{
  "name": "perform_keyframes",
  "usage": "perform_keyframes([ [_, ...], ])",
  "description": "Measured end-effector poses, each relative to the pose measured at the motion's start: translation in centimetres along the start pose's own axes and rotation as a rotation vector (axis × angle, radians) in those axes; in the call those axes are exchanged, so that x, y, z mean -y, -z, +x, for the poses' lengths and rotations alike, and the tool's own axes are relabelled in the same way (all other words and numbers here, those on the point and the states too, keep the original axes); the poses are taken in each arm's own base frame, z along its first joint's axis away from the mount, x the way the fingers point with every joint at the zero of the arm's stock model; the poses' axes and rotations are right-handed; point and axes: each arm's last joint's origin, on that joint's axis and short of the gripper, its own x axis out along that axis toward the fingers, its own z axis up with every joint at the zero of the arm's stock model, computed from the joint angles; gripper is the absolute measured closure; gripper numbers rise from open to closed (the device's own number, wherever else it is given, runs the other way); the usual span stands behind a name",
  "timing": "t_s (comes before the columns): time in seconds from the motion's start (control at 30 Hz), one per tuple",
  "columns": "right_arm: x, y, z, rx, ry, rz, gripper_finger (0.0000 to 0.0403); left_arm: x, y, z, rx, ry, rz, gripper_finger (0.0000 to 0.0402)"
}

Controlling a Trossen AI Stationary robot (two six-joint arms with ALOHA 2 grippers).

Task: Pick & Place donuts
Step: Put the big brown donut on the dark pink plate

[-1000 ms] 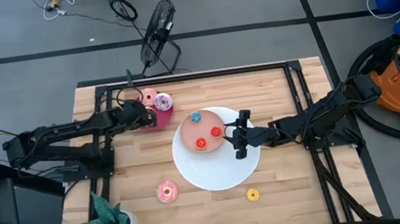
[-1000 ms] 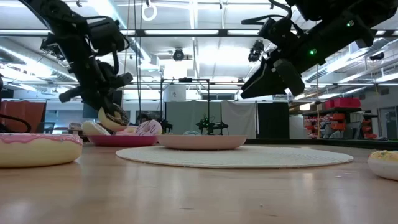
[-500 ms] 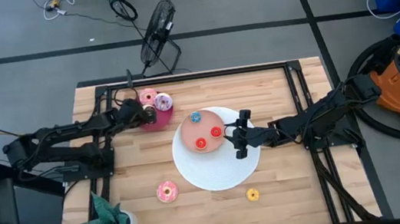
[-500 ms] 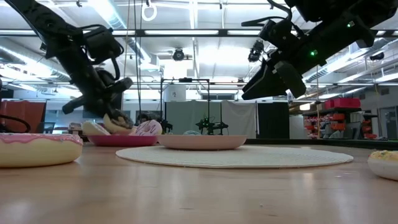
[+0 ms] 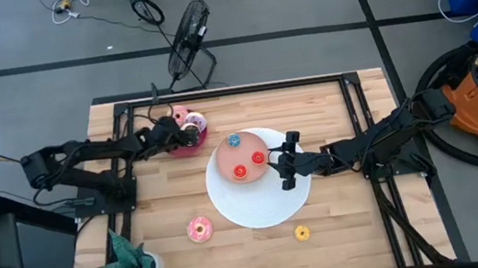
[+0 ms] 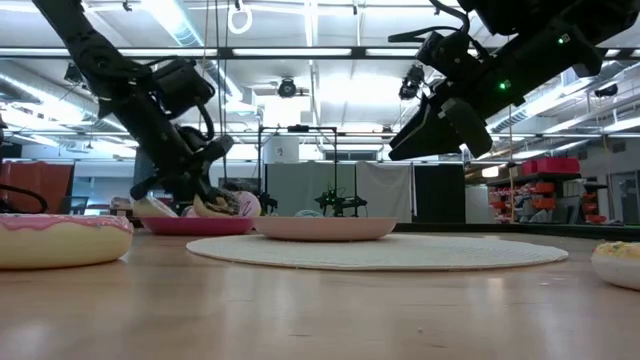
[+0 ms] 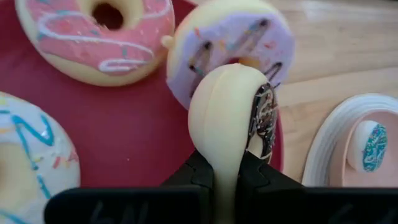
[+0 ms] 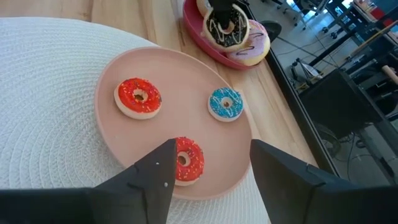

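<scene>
presently the left gripper [image 7: 227, 163] is over the crimson plate [image 5: 182, 147] near the far left part of the desk [image 5: 344, 231], its fingers pinched on the chocolate-brown donut [image 7: 231, 112], which stands on edge between them, touching the plate or nearly so. on that same plate lie a pink donut [image 7: 96, 34], the purple donut [image 7: 239, 34] just beyond the held one, and the white donut [image 7: 28, 155] with blue lines at the plate's left side; whether the held donut touches the purple one cannot be told. in the low view the left gripper [image 6: 205, 185] reaches down onto the crimson plate [image 6: 190, 226] among the donuts. the right gripper [image 5: 286, 160] hangs above the right part of the big white disc [image 5: 267, 206] at the middle of the desk, its fingers spread and holding nothing, just beside the salmon-pink plate [image 8: 112, 134]. that plate rests on the far half of the disc and carries two red donuts [image 8: 138, 97] and [image 8: 186, 160] and the blue donut [image 8: 225, 104], all apart from one another. a second pink donut [image 5: 200, 229] lies on the bare wood near the front edge, left of the disc, and the yellow donut [image 5: 301, 232] lies near the front edge just off the disc's front right rim. a green plant [image 5: 131, 259] stands at the front left corner.
</scene>
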Motion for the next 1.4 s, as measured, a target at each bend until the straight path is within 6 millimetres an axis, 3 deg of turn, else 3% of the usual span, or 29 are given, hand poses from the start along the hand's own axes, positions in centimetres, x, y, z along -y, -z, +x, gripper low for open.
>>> perform_keyframes([
  [0.53,0.0,0.0,0.0,-0.001,0.000,0.000,0.0191,0.6,-0.8,-1.6,-0.029,0.145,0.013,0.0374],
  [1.07,0.0,0.0,0.0,-0.001,-0.001,-0.001,0.0191,-0.9,-0.3,0.6,-0.103,0.038,-0.023,0.0372],
  [1.23,0.0,0.0,0.0,-0.001,0.000,-0.001,0.0191,-0.9,-0.3,0.6,-0.101,0.042,0.001,0.0342],
  [1.4,0.0,0.0,0.0,-0.001,0.000,-0.001,0.0191,-1.0,-0.4,0.6,-0.102,0.042,0.007,0.0274],
])
